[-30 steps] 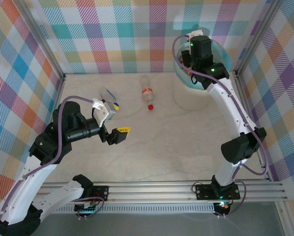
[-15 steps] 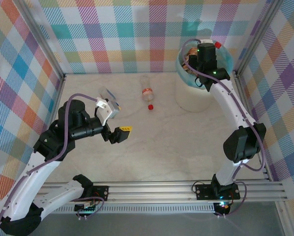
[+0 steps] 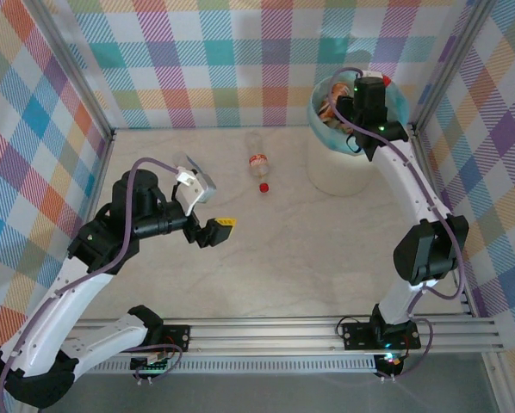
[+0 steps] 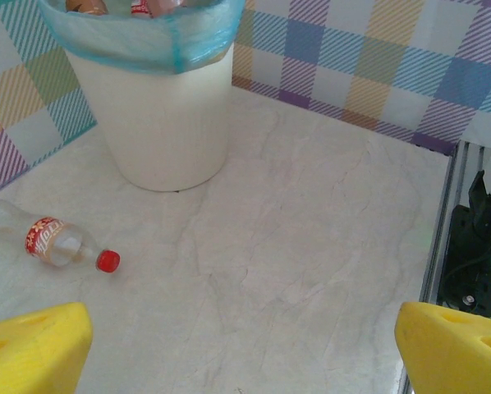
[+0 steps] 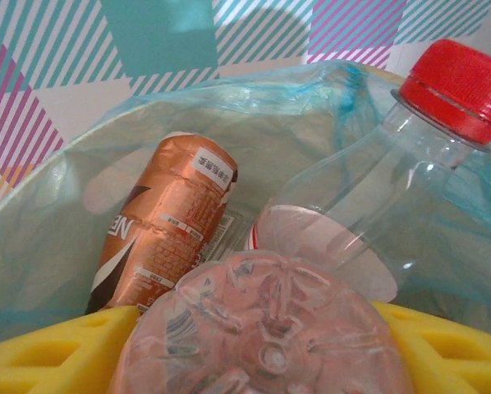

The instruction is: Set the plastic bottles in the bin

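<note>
**One bottle over the bin, one on the table**

The left gripper [image 3: 215,231] hangs above the table [image 3: 292,258] left of centre, its yellow pads [image 4: 36,345] spread wide with nothing between them.

Right of it, toward the back wall, a loose bottle [image 3: 257,157] lies on its side on the table. It is clear with a red label, and its red cap [image 3: 263,186] points toward the near edge. In the left wrist view it lies near the foot of the bin [image 4: 159,115], a little apart from it.

The bin stands in the far right corner, white, with a teal bag [image 4: 188,41] folded over its rim. Inside, a brown can [image 5: 167,222] leans against the bag.

The right gripper [image 5: 262,361] is poised over the bin's mouth, about half closed on a held bottle [image 5: 352,213]. Its yellow fingers [image 5: 57,349] press on either side near the bottle's base. Another bottle, in the bin, is clear and tilts up to the right, its red cap toward the bin's far rim.
</note>
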`<state>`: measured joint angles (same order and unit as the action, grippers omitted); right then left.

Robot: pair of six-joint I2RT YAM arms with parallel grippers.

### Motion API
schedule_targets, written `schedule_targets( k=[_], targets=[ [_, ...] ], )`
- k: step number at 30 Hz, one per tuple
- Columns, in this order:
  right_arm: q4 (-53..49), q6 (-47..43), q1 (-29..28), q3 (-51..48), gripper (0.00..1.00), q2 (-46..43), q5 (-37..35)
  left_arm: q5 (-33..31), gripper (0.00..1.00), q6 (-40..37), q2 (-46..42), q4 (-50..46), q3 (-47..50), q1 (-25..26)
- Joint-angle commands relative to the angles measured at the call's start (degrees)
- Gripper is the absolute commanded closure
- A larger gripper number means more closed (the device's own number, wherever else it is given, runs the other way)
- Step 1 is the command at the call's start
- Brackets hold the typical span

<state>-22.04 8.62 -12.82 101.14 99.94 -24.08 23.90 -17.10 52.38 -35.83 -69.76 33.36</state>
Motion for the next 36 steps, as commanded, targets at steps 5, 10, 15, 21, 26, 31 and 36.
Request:
schedule_targets(
  k=[5,10,15,21,26,31,36],
  targets=[
    [-9.0,3.3,1.1,-3.1,0.35,5.4,5.9,0.4,0.06,0.9,-0.1,1.6,0.8,0.4],
    [-9.2,2.7,1.0,-3.2,0.32,2.7,8.8,0.4,0.06,0.9,0.2,2.0,1.4,0.4],
    [-12.3,2.6,0.3,0.2,0.18,-1.6,11.6,0.4,0.06,0.9,0.1,2.4,1.5,0.4],
    [-13.8,3.1,-0.1,4.4,0.05,-6.9,12.9,0.9,0.06,0.9,0.6,3.4,1.3,0.4],
    [-17.4,2.9,-0.1,9.6,0.05,-6.5,10.0,1.0,0.06,1.0,0.8,3.4,1.3,0.4],
    [-17.7,2.8,-0.1,13.2,0.18,-5.4,8.3,0.9,0.06,1.0,0.6,3.3,1.2,0.4],
    [-18.5,3.7,-0.1,19.0,0.42,-1.2,11.9,0.7,0.06,1.1,0.8,3.3,1.3,0.4]
  ],
)
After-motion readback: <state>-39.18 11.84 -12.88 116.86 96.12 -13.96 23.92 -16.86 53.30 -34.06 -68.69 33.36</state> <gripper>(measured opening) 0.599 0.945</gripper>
